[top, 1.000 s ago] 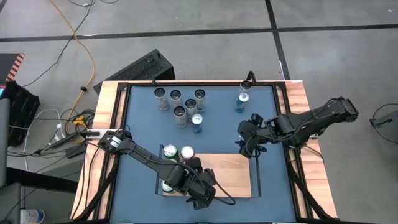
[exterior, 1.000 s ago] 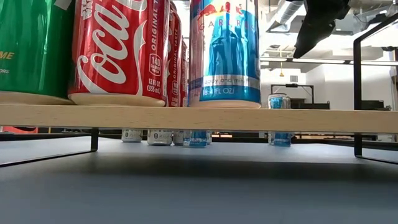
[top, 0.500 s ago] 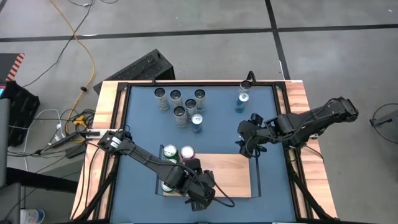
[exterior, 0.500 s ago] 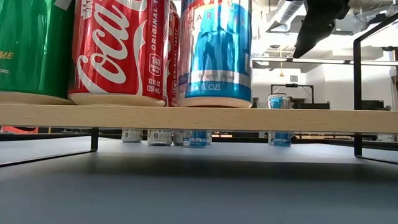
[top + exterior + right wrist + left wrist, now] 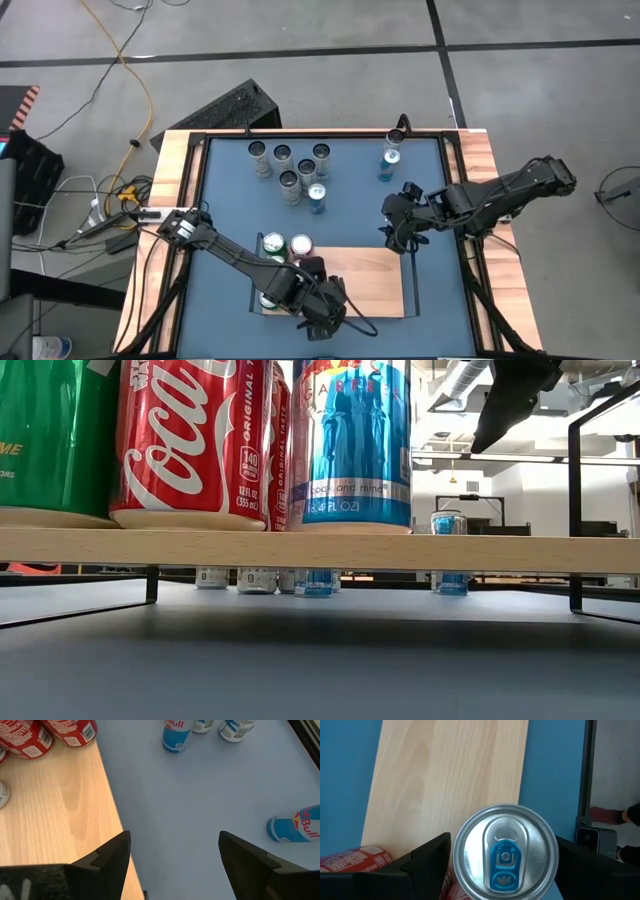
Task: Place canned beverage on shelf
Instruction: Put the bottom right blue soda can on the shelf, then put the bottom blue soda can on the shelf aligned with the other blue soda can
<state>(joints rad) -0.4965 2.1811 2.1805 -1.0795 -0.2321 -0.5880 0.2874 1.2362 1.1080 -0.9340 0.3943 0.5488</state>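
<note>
Blue can [image 5: 504,852] is seen standing upright on the shelf [image 5: 455,780] beside a red can [image 5: 190,440], flanked by the parted fingers of the left gripper [image 5: 502,865], apparently for release, while the right gripper [image 5: 172,865] is held open and empty over the shelf's edge.

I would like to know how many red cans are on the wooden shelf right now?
3. All stand at the left end of the shelf: a Coca-Cola can beside the green can, and two more red cans behind it. Others may be hidden.

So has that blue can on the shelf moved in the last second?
Yes. In the low view the blue can sits closer to the red can and now rests on the shelf.
</note>
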